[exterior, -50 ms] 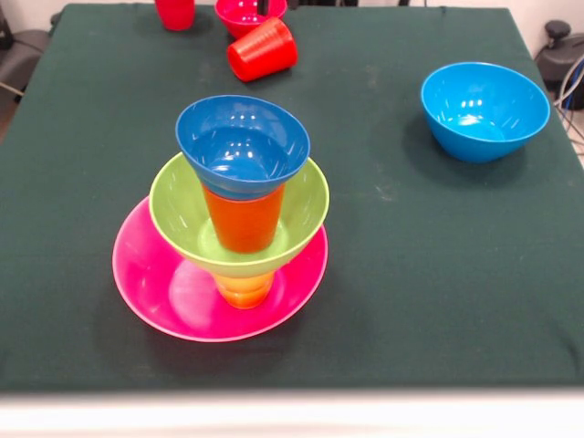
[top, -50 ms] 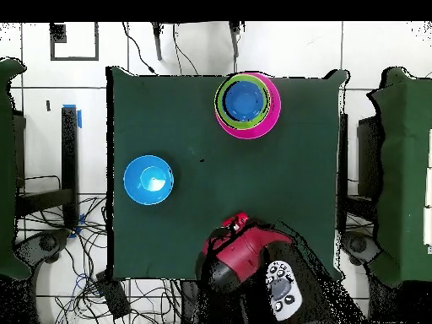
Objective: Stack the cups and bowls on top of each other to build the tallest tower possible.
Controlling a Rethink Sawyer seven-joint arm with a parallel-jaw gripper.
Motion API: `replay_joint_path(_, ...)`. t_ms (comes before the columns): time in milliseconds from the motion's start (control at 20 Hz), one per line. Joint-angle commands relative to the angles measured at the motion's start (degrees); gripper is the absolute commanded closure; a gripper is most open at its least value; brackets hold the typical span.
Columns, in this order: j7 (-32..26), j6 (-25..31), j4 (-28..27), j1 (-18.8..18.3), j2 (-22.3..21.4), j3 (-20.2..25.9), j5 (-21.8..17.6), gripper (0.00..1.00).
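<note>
On the dark green table [exterior, -50 ms: 401,274] the tower [exterior, -50 ms: 239,210] serves as the landmark, standing toward the front view's lower left. Its base is a wide hot pink bowl [exterior, -50 ms: 146,274] resting on the cloth. A yellow-orange cup [exterior, -50 ms: 245,290] sits in the middle of that bowl and carries a lime green bowl [exterior, -50 ms: 178,205], whose rim overhangs the cup on all sides. An orange cup [exterior, -50 ms: 243,219] stands upright inside the green bowl, and a small dark blue bowl [exterior, -50 ms: 243,141] sits on its top, tilted slightly.

Well apart from the tower, to its right in the front view, a light blue bowl [exterior, -50 ms: 484,109] sits upright on the cloth by itself. Beyond the tower, near the table's far edge, a red cup [exterior, -50 ms: 263,50] lies on its side, touching or just beside a small red bowl [exterior, -50 ms: 248,14]; another red cup [exterior, -50 ms: 175,13] stands beside them, cut by the picture's edge.

From overhead, the red and black arm [top, -50 ms: 245,257] hangs over the table edge opposite the tower. Its gripper is hidden beneath the arm, so I cannot tell how it stands.
</note>
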Motion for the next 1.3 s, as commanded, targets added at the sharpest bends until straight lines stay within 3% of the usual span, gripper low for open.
replay_joint_path(50, 9.66, -8.86, -6.58, 5.31, 3.32, -6.66, -4.47, 0.00)
replay_joint_path(650, 6.12, -16.92, -7.98, 10.33, 7.03, -12.66, -0.43, 0.00)
replay_joint_path(900, 5.13, -24.03, -10.83, 15.16, 11.68, -20.16, 2.46, 0.00)
replay_joint_path(1300, 3.24, -29.27, -12.29, 17.56, 14.71, -24.19, 5.76, 0.00)
